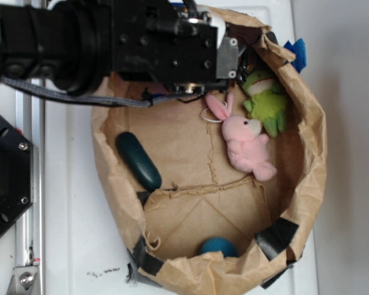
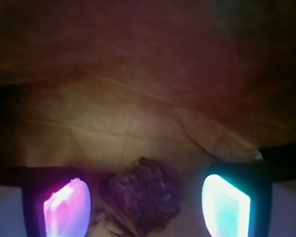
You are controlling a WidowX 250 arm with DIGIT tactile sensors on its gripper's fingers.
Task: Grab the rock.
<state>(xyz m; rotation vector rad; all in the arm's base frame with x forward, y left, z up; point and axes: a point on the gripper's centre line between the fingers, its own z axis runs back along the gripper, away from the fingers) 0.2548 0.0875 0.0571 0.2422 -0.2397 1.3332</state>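
Seen from the wrist: claw (image 2: 147, 205) spread wide, one fingertip (image 2: 67, 207) glowing pink at the left, the other glowing blue-green at the right. Between them, nearer the pink one, the rock (image 2: 140, 196), lumpy and dark brown, resting on crumpled brown paper. Not clamped; a clear gap to the blue-green fingertip, a narrow one to the pink, touching or not impossible to tell.

Seen from outside: black arm (image 1: 104, 43) reaching in over the upper left rim of a paper bag (image 1: 307, 172), hiding rock and claw underneath. Inside the bag, a pink rabbit (image 1: 247, 144) just beside a green toy (image 1: 267, 104) on the right, a dark green oval (image 1: 138, 161) on the left, a blue ball (image 1: 219, 247) at the bottom edge.
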